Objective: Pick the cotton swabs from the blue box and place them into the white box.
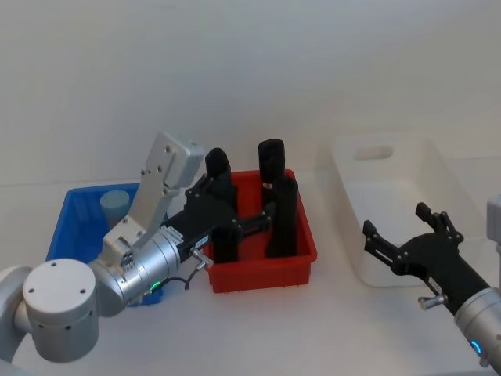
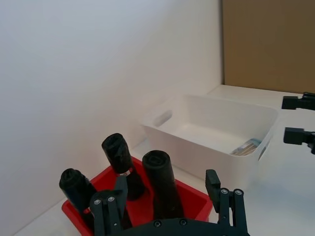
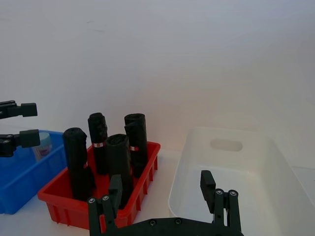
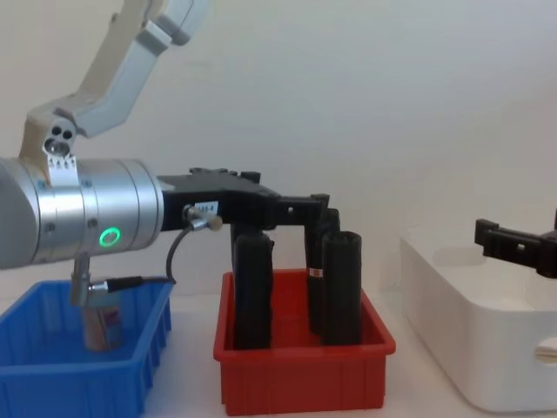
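Left gripper open over the red bin; your swab tub sits left of it, in the blue box; right gripper idle, open.

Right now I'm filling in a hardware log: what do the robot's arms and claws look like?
The left arm is silver cylinders with a white upper link, a green ring light and a black cable; its left claw is slim and black. The right arm is silver-grey with a blue light, ending in a black right claw.
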{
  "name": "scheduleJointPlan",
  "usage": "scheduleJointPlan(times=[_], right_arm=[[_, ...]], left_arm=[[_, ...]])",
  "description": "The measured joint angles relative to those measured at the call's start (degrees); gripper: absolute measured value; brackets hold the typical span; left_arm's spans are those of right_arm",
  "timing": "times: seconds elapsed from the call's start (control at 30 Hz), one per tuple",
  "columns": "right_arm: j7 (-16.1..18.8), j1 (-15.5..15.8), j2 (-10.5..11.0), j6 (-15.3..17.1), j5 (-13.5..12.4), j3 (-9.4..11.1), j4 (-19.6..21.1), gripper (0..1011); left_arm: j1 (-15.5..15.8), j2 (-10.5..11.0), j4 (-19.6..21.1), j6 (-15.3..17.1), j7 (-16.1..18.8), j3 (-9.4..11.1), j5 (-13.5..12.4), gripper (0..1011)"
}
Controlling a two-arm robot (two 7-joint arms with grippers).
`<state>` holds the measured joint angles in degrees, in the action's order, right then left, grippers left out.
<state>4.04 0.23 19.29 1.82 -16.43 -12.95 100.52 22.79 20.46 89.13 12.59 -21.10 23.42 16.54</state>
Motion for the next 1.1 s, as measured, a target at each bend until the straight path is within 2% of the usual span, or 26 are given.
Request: scheduleJointPlan(times=[0.73, 0.83, 1.1], right_arm=[[-0.2, 0.6, 0.0, 0.1, 0.0, 0.0, 0.7, 1001], [-0.2, 0.6, 0.0, 0.1, 0.0, 0.0, 0.7, 1002], [-0.2, 0.6, 0.0, 0.1, 0.0, 0.0, 0.7, 1001]], left_arm=[[-7.7, 1.2, 3.4, -9.8, 17.0, 2.2, -4.2, 1004], [-8.4, 1.3, 3.8, -10.7, 18.7, 2.4, -4.6, 1004], [-9.2, 1.5, 4.1, -11.8, 20.4, 2.6, -5.1, 1004]])
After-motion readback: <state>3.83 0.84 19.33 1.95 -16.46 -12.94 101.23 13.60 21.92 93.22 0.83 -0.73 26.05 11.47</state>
